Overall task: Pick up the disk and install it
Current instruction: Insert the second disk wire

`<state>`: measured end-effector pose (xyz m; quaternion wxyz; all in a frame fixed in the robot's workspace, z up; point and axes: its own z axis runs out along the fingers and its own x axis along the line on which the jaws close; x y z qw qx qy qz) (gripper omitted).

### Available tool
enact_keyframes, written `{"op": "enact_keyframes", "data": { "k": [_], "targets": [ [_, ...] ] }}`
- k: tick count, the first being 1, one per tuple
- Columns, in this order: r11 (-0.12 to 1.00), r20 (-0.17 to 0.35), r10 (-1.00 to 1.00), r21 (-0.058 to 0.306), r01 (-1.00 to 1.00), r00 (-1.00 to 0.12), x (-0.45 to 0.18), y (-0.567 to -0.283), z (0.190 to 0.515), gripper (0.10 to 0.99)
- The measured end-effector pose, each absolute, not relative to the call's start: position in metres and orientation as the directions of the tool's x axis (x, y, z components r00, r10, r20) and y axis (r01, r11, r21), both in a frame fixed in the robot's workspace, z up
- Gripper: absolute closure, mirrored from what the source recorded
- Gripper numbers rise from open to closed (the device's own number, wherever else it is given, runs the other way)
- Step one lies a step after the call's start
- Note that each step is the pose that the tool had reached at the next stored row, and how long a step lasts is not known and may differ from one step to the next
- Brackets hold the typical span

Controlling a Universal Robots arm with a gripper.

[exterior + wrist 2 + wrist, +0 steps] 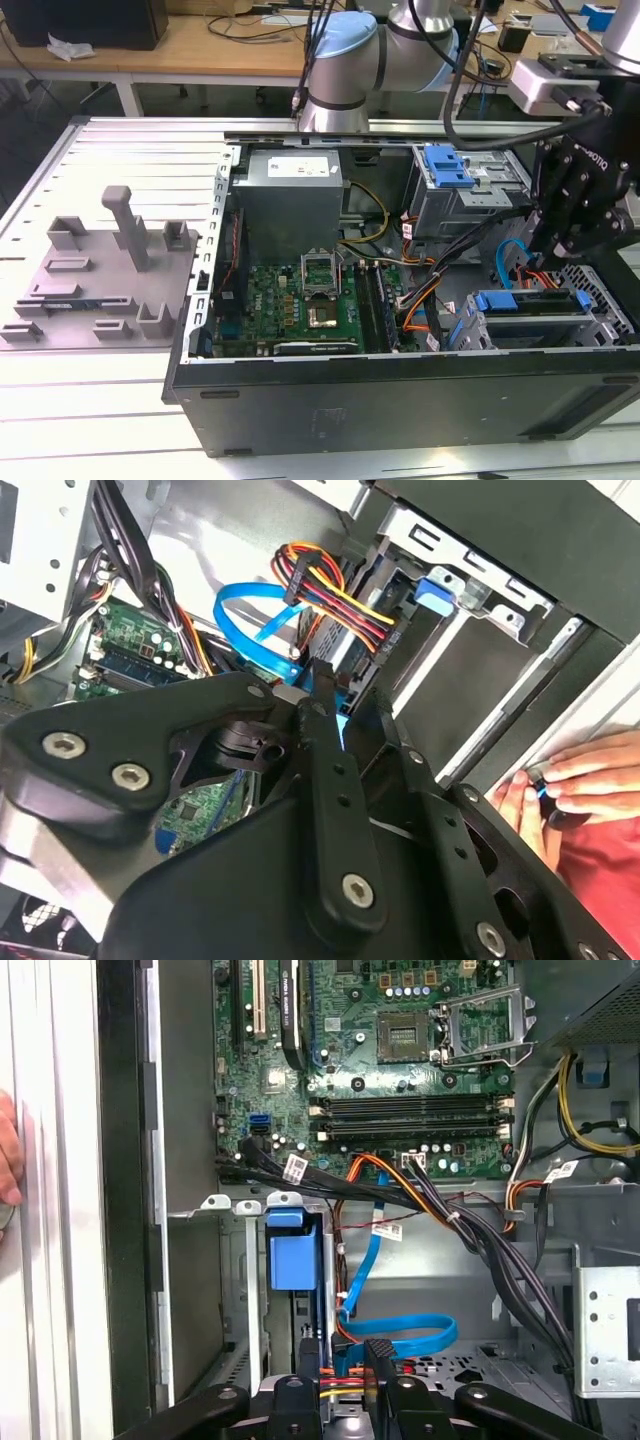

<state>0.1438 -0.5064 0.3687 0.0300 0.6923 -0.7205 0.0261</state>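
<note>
One gripper [565, 245] hangs over the computer case's [300, 390] drive cage corner. One disk [530, 303] sits in that cage. Its fingers are partly open.

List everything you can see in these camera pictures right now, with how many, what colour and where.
Open desktop computer case: one, black and grey, lying on the slatted metal table.
Green motherboard: one, on the case floor.
Grey metal power supply box: one, at the case's far side.
Flat silver metal disk with blue plastic rails: one, sitting in the drive cage at the exterior view's right, below the claw.
Blue ridged plastic latch: one, on the far drive bay.
Flat blue data cable: one, looped near the drive cage.
Grey plastic fixture block: one, at the exterior view's left.
Person's hands: two, beside the case.
Black claw: one, at the drive cage.
</note>
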Motion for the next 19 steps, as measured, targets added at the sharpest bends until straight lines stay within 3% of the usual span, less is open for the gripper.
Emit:
{"op": "enact_keyframes", "data": {
  "k": [16, 17, 19],
  "targets": [
    [0.04, 0.065, -0.997, 0.004, -0.999, -0.04, 0.1438, -0.5116, 0.368, 0.769],
    [0.04, 0.065, -0.997, 0.004, -0.999, -0.04, 0.1438, -0.5116, 0.368, 0.784],
    [0.04, 0.065, -0.997, 0.004, -0.999, -0.04, 0.1438, -0.5116, 0.368, 0.914]
  ]
}}
